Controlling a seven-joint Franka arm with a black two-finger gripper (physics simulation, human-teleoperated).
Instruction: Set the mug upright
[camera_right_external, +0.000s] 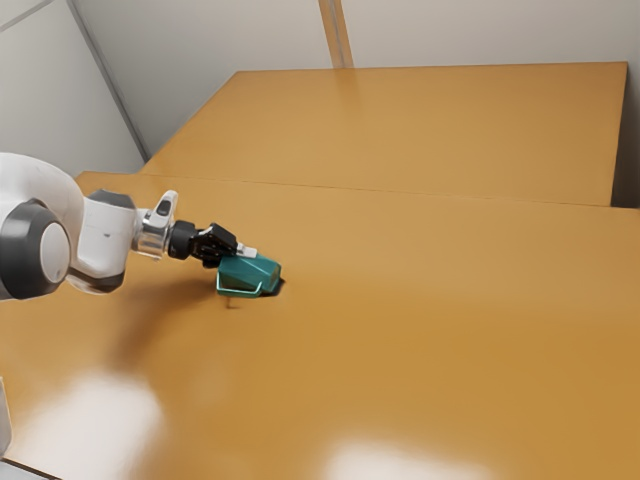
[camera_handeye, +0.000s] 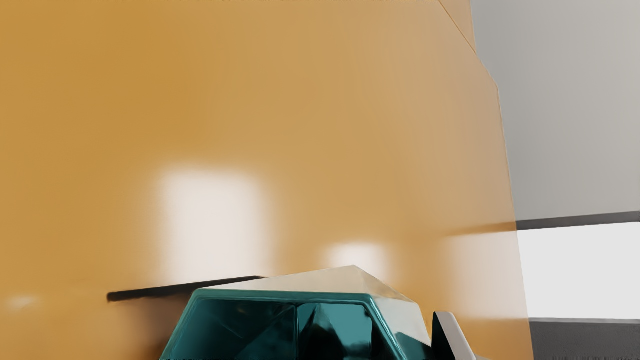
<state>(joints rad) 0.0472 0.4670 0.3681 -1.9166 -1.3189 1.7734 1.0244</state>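
Observation:
My gripper (camera_right_external: 238, 250) is at the upper side of the teal mug (camera_right_external: 255, 272) in the exterior view, up against it. The mug lies tipped over rather than upright, its angular body slanting and its pale-edged mouth facing the exterior view's lower left. In the wrist view the mug (camera_handeye: 240, 325) shows its open mouth and dark, glossy inside, with light outer faces beyond the rim. Part of my gripper (camera_handeye: 452, 335) stands right beside the mug's outer side. Whether the mug is held is hidden.
The orange-brown table (camera_right_external: 430, 300) extends around the mug, with glare patches on it. A second tabletop section (camera_right_external: 420, 130) adjoins it at the back, near pale walls (camera_right_external: 480, 30). A thin dark strip (camera_handeye: 170, 289) lies beside the mug.

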